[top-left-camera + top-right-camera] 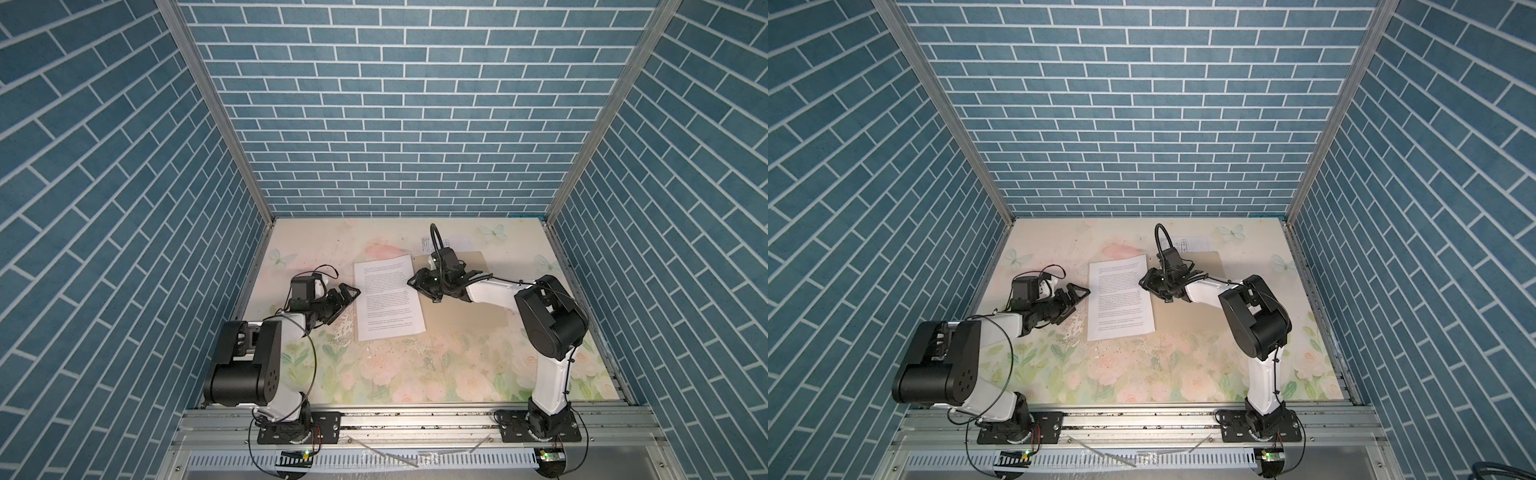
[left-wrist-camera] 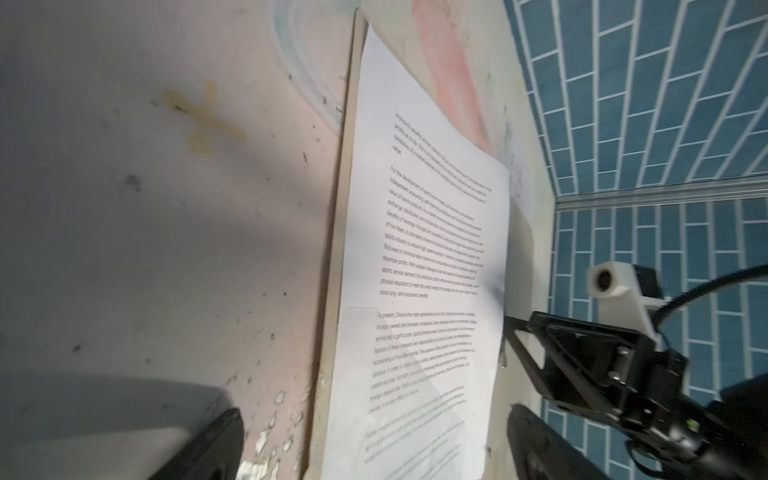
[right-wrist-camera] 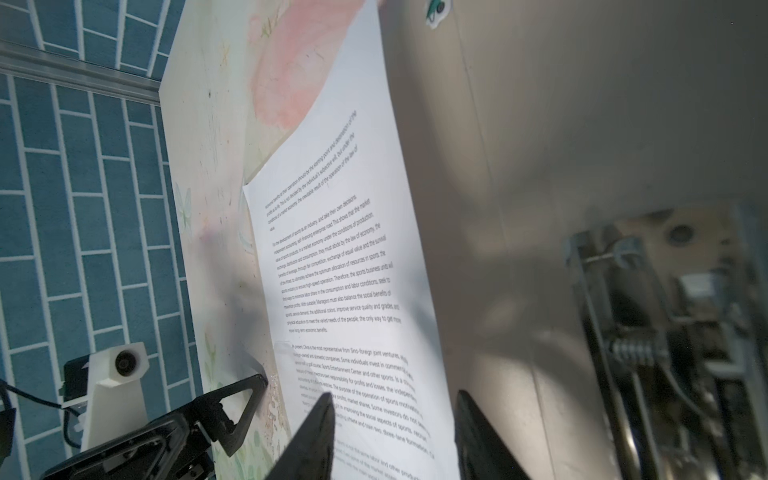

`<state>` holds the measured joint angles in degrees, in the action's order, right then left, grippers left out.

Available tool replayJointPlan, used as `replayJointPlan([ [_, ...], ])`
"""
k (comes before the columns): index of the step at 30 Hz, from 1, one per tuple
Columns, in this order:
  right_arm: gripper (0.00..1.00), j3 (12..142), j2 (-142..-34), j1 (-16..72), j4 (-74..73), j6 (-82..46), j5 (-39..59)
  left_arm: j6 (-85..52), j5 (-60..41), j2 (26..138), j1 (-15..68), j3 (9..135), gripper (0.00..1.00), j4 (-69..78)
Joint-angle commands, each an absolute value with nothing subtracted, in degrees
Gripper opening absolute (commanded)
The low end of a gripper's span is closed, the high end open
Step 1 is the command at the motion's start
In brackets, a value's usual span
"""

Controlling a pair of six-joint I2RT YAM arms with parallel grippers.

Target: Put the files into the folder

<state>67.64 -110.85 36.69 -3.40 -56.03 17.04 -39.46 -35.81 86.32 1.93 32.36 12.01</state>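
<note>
So the white paper sheet with dense text paragraphs (image 1: 388, 299) is lying flat, face up, around the middle of the floral-print worktop (image 1: 415, 374), turned a little off square. It sits on top of the plain beige-tan card folder (image 1: 461, 322), not inside it. The left wrist view shows a thin strip of folder poking out along the sheet's left edge, and the rest of the tan card runs off to the right under the right arm.

The other white sheet, the one with black line drawings (image 1: 1194, 244), only peeks out past the folder's far edge, toward the back right of the worktop. Most of it is covered, and I can't tell whether it's in the folder or under it.

The left tool (image 1: 348, 303) is just beside the text sheet's left edge with its fingers spread wide, gripping nothing. The right tool (image 1: 420, 291) is over the sheet's right edge. In the right wrist view its two dark fingers (image 3: 316, 436) stand apart either side of that edge, so it's not pinching the paper.
</note>
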Motion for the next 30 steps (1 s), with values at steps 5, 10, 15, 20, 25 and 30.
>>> replayJointPlan([
  [5, 0.5, 64.42, -107.08, 36.43, -0.54, -49.48, 14.61, -29.19, -23.94, 86.09, 10.33, 40.87, 1.0, -7.75],
  [10, 0.52, 61.3, -103.99, 36.26, -2.78, -46.79, 12.44, -29.27, -21.61, 89.25, 16.22, 46.75, 0.99, -8.28],
  [15, 0.55, 58.03, -101.09, 35.0, -3.74, -46.14, 10.79, -28.65, -21.26, 95.37, 22.07, 55.51, 0.82, -9.76],
  [20, 0.48, 53.62, -97.7, 33.07, -6.95, -46.48, 11.83, -28.98, -21.43, 103.22, 27.3, 64.25, 0.5, -10.56],
  [25, 0.34, 49.88, -95.46, 30.09, -8.11, -47.13, 14.17, -30.01, -22.32, 110.59, 31.25, 71.8, 0.37, -10.2],
  [30, 0.24, 47.86, -95.06, 28.4, -8.68, -46.95, 16.74, -31.25, -22.98, 116.24, 33.46, 78.2, 0.35, -10.29],
])
